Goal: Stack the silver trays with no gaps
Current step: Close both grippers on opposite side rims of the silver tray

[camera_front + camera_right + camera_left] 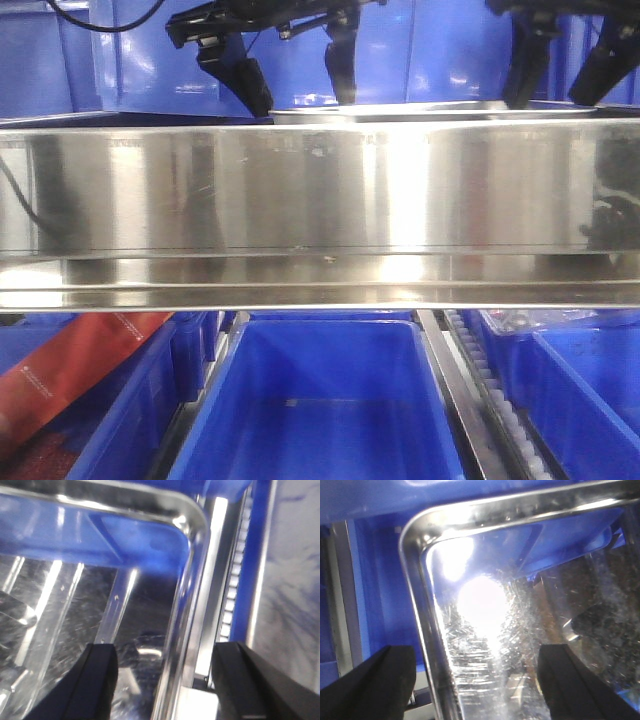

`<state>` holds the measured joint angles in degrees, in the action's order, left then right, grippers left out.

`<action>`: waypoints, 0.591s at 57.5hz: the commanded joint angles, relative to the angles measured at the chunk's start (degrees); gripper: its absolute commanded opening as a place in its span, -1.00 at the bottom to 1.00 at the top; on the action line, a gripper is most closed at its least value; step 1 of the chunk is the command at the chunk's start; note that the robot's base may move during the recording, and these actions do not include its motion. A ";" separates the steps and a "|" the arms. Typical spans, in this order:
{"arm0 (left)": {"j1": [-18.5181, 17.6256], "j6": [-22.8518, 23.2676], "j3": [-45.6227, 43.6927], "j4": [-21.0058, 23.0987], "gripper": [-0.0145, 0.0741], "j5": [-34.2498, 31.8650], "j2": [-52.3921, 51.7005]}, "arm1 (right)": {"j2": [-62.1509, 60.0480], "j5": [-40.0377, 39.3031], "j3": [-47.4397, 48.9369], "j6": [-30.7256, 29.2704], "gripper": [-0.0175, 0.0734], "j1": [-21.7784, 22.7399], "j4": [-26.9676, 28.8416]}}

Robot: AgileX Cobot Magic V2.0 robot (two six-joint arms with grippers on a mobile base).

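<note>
Two wide-spread hands: left hand point(475, 655) straddles the shallow silver steel tray's point(416, 605) rim near a corner; right hand point(166, 650) straddles the opposite rim; blue plastic bin point(375, 580) just outside.

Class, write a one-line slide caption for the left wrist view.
Open left gripper straddling the rim of a silver tray near its rounded corner, blue bin behind.

We record one silver tray point(190, 532), rounded corner at upper right, its scratched floor throwing back light. The right hand point(165, 682) stands spread apart: one black finger point(97, 680) over the tray's floor, the other outside the rim, which passes between them. Contact cannot be confirmed. A white toothed strip point(231, 595) and a blue bin point(262, 555) wall run just beside the tray.
</note>
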<state>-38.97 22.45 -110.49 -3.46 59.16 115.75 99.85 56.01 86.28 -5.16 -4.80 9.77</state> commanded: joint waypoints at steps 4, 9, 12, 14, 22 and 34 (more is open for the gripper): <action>-0.02 0.35 -0.49 0.50 0.25 0.26 1.01 | 1.02 -0.71 0.46 -0.62 0.06 -0.03 1.19; -0.02 0.35 -0.49 0.59 0.25 0.54 1.46 | 1.59 -0.71 0.46 -0.62 0.06 -0.03 1.62; -0.02 0.35 -0.49 0.59 0.25 0.66 1.55 | 1.80 -0.71 0.46 -0.62 0.06 -0.03 1.75; -0.02 0.35 -0.49 0.59 0.25 0.77 1.48 | 1.94 -0.71 0.46 -0.62 0.06 -0.03 1.75; -0.02 0.46 -0.49 0.59 0.25 0.78 1.48 | 2.60 -0.59 0.46 -0.62 0.06 -0.03 1.75; -0.02 0.46 -0.49 0.59 0.23 1.02 1.57 | 3.47 0.97 0.46 -0.62 0.03 -0.03 1.96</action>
<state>-38.97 22.45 -110.49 -3.12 60.20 117.33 102.96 55.99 86.62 -5.26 -4.80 12.47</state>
